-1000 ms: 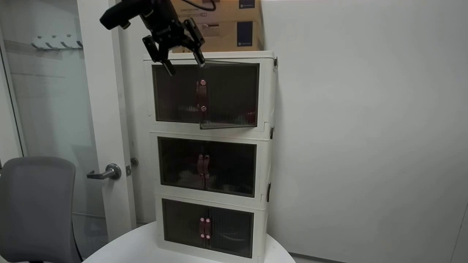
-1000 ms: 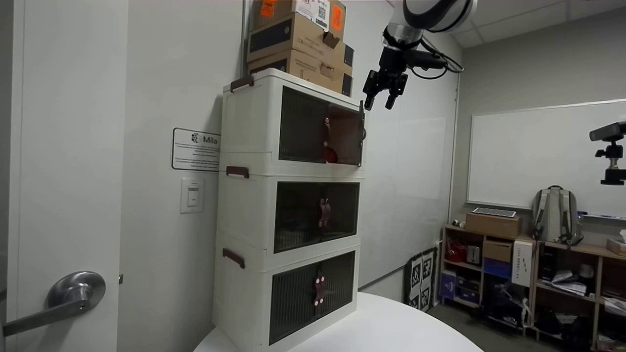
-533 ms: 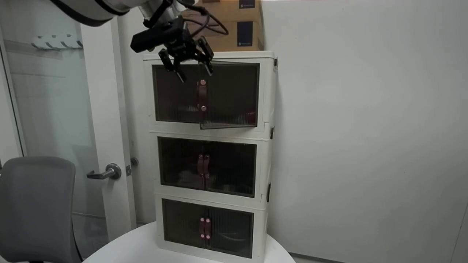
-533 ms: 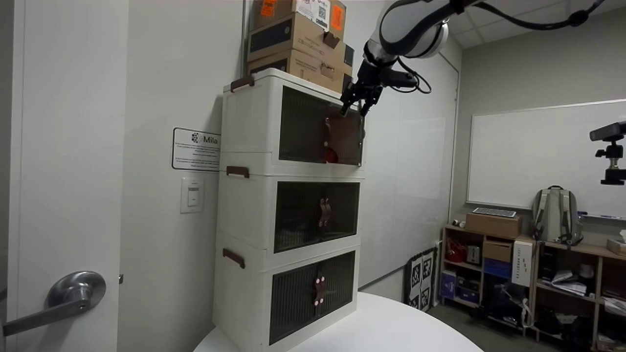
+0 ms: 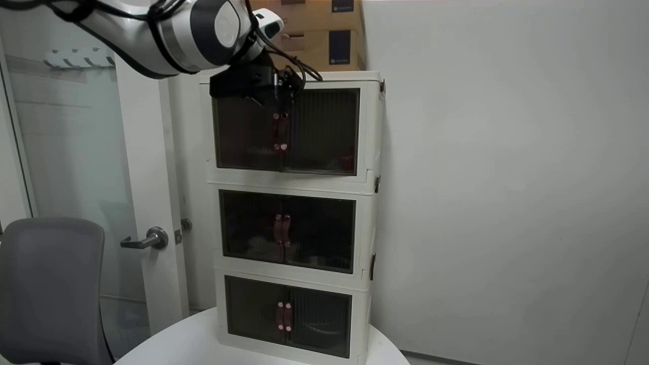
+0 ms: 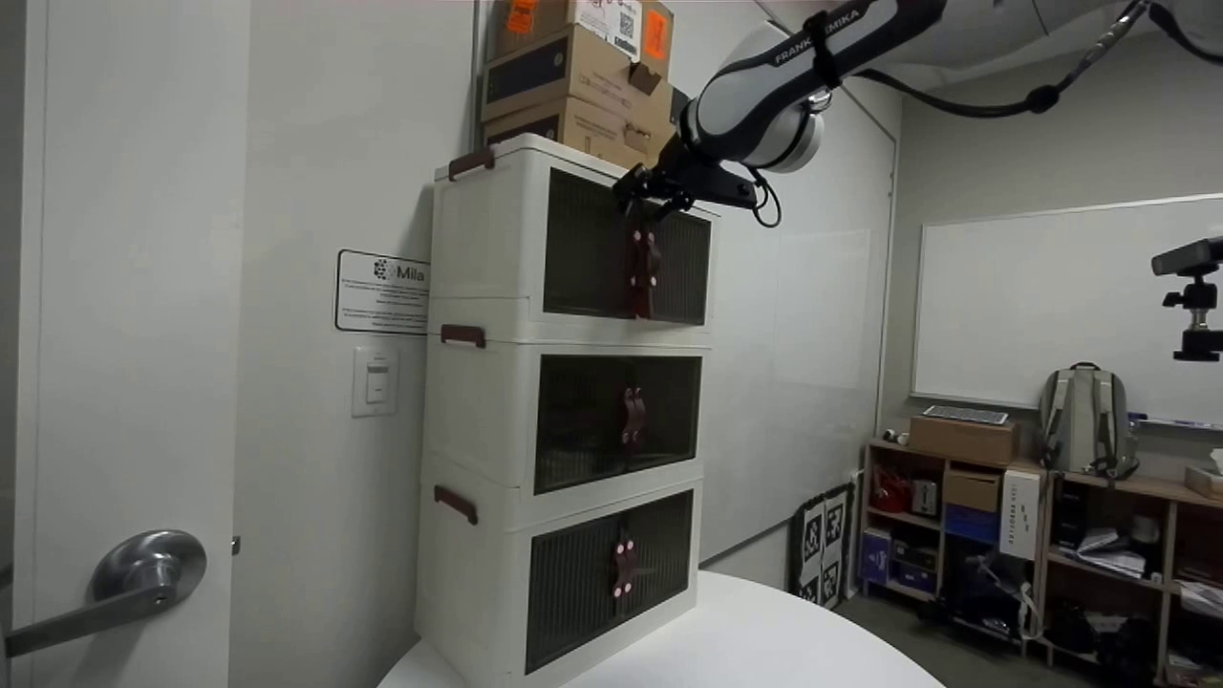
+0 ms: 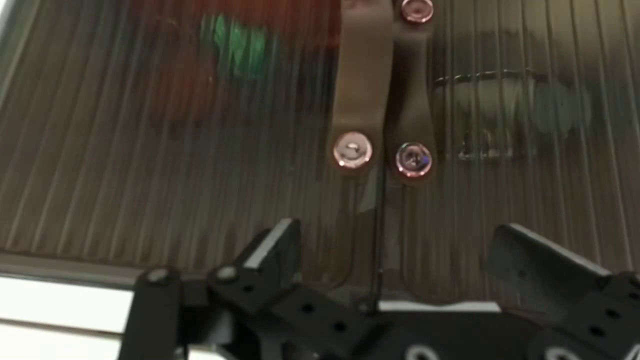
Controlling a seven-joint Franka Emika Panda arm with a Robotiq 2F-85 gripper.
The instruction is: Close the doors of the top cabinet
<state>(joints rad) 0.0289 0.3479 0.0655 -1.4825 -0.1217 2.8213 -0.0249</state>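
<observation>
The claw (image 7: 399,235) is spread wide, its two fingers (image 7: 282,255) standing one on each side of the seam between two ribbed, smoky doors (image 7: 200,175); whether they touch cannot be told. Two brown handles (image 7: 365,80) run side by side along that seam, three pink studs (image 7: 352,150) showing in the wrist view. Behind one door are a red shape (image 7: 300,20) and a green shape (image 7: 240,47), behind the other a glassy rounded shape (image 7: 505,110), all blurred by the ribs. The doors front the top cabinet (image 6: 482,239), uppermost of three stacked tiers; in both exterior views the right-hand door, as seen there, stands slightly ajar. Two lower tiers (image 6: 478,411), two panels (image 5: 319,233) apiece, sit beneath, dim shapes (image 5: 317,261) behind the middle pair, and one white bench (image 6: 764,631) bears the stack. On top are at least three cardboard boxes (image 6: 611,72). Farther off, in an exterior view, one shelf unit (image 6: 1164,489) holds several cartons (image 6: 973,489) and carries one backpack (image 6: 1087,420) on its top.
</observation>
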